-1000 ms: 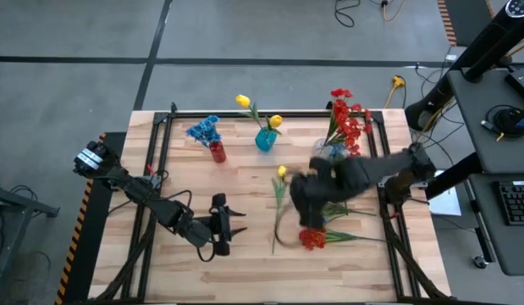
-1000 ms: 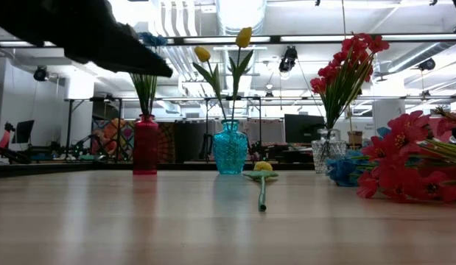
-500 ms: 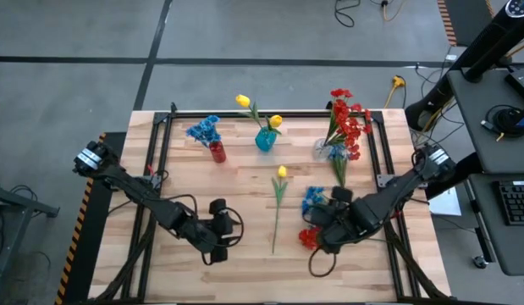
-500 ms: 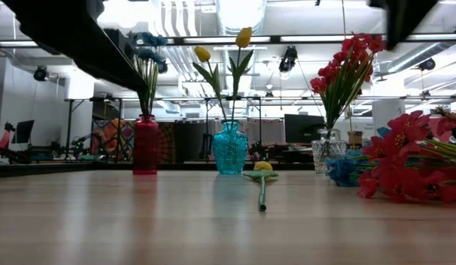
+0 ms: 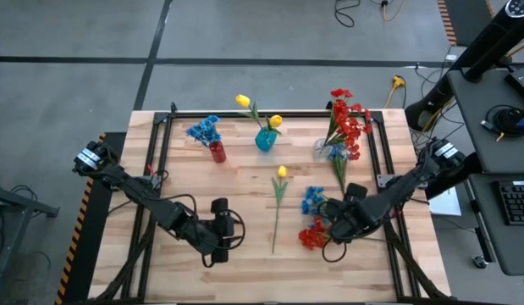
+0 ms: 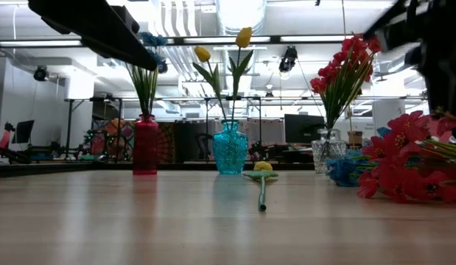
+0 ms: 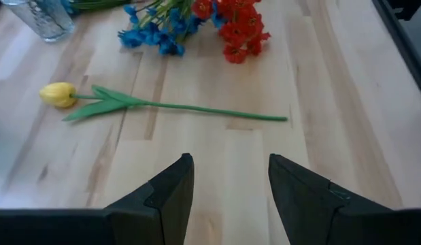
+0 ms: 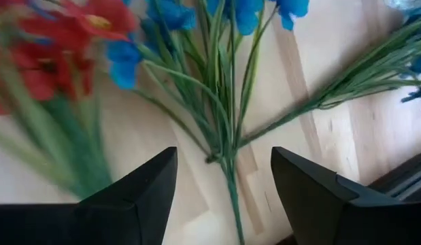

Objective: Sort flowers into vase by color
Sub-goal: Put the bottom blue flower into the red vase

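A yellow tulip (image 5: 281, 172) lies on the table, its stem (image 7: 196, 109) running toward the near edge. Right of it lie a blue spray (image 5: 311, 200) and a red spray (image 5: 311, 236). My right gripper (image 5: 331, 232) hangs open just above them, pointing steeply down, its fingers on either side of the blue spray's stems (image 8: 225, 139) without touching. My left gripper (image 5: 236, 230) hovers open left of the tulip's stem, nothing between its fingers (image 7: 230, 184). At the back stand a red vase (image 5: 217, 152) with blue blooms, a blue vase (image 5: 265, 140) with yellow tulips and a clear vase (image 5: 328, 151) with red blooms.
The three vases stand in a row near the far edge. Bare wood lies between the two grippers around the tulip stem and along the near edge. Black frame rails (image 5: 160, 144) run along the table's left and right sides.
My right gripper has swung to the right and a little toward the near edge and come down fast until it hangs over the lying blue and red sprays. My left gripper has tipped down a little and now points more steeply down. The flowers have not moved.
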Controlling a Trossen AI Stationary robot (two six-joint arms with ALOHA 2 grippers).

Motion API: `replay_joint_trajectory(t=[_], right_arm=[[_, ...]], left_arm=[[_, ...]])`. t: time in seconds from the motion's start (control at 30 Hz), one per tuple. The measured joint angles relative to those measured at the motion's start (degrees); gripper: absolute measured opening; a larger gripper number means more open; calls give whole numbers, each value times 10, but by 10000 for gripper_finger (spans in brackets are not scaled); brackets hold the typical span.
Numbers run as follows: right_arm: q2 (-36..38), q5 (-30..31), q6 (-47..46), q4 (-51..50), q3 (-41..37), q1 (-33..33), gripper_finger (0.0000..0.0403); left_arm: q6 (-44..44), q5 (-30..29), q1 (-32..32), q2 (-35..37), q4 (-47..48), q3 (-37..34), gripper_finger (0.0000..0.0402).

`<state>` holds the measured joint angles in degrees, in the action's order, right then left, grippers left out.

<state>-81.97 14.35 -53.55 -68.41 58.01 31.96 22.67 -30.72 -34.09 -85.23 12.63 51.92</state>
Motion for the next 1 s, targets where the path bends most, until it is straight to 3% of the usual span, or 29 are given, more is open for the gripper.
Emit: replay_joint_trajectory(t=[0.5, 1.0], right_arm=[[-2, -28, 129, 199, -114, -114, 209], [-4, -39, 139, 235, -114, -123, 33]], left_arm=[[-12, -41, 1, 0, -2, 0, 173], [-12, -49, 1, 0, -2, -1, 173]])
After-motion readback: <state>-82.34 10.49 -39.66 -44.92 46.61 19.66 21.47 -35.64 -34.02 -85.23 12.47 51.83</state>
